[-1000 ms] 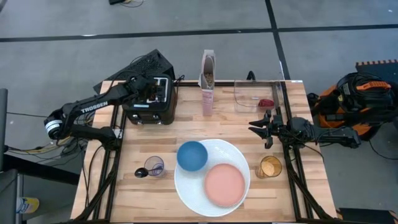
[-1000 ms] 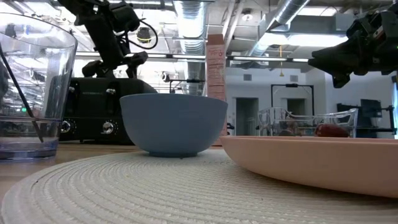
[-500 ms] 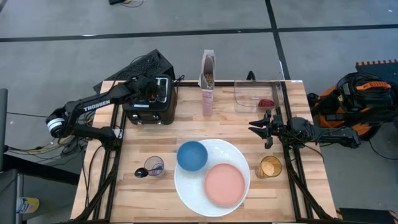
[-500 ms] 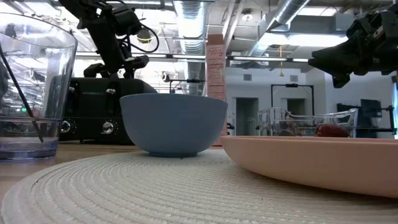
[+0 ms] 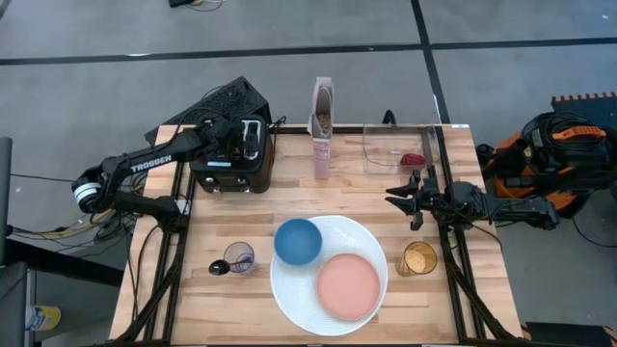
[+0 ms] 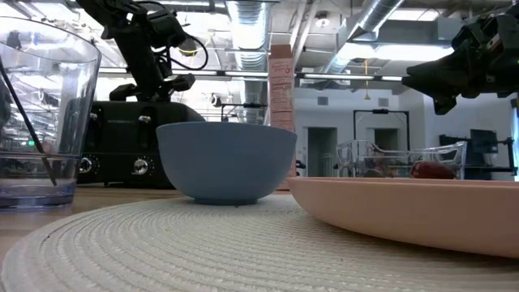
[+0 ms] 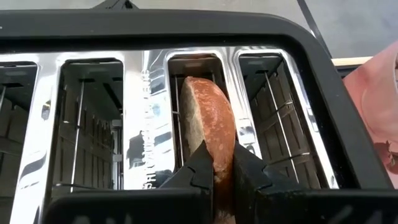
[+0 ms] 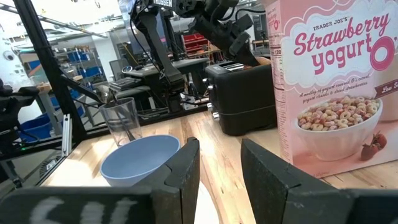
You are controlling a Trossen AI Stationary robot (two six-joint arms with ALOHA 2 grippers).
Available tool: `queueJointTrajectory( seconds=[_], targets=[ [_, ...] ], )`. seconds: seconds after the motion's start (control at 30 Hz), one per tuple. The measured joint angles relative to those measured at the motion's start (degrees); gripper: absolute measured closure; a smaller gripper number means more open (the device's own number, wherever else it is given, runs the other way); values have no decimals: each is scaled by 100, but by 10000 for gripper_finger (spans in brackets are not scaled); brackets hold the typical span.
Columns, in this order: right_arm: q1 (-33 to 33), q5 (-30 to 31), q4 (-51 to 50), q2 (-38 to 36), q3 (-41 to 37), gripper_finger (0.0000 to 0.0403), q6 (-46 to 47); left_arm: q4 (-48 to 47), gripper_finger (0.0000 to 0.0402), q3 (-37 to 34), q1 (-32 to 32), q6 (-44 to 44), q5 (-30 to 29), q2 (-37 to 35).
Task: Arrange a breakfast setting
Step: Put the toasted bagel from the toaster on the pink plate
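Note:
A toasted bagel half (image 7: pixel 208 118) stands on edge in a slot of the black toaster (image 5: pixel 231 154) at the far left. My left gripper (image 7: pixel 222 163) is above the toaster (image 6: pixel 122 122), shut on the bagel. The large white plate (image 5: pixel 289 289) lies near the front and carries the blue bowl (image 5: pixel 297 241) and the pink plate (image 5: pixel 348 286). A black spoon (image 5: pixel 220 267) leans in a clear glass (image 5: pixel 238 257). The red fruit (image 5: pixel 413 159) lies in a clear container (image 5: pixel 395 149). My right gripper (image 5: pixel 400 198) hovers at the right, narrowly open and empty. My left gripper pinches the bagel half's upper rim (image 7: pixel 219 149) between its two fingers, one on the cut face and one on the crust face. The fingers come from above, pointing down into the slot. The bagel stands upright with its lower part in the toaster.
A tall pink cereal box (image 5: pixel 322 116) stands at the far middle, between the toaster and the clear container. A glass with orange-brown contents (image 5: pixel 418 258) stands right of the white plate. Bare wood shows between the toaster and the plate.
My left gripper has shifted a little toward the table's right edge and slightly down over the toaster. My right gripper has kept still.

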Motion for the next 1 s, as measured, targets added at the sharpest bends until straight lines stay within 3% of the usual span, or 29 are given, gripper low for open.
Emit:
queueJointTrajectory(
  seconds=[0.37, 1.0],
  targets=[
    [0, -2, 2, 0, -2, 264, 0, -265, 391, 368, 2, 73, 6, -4],
    [0, -2, 0, 0, 0, 264, 0, -1911, 391, 2109, -185, 744, -16, -13]
  ],
)
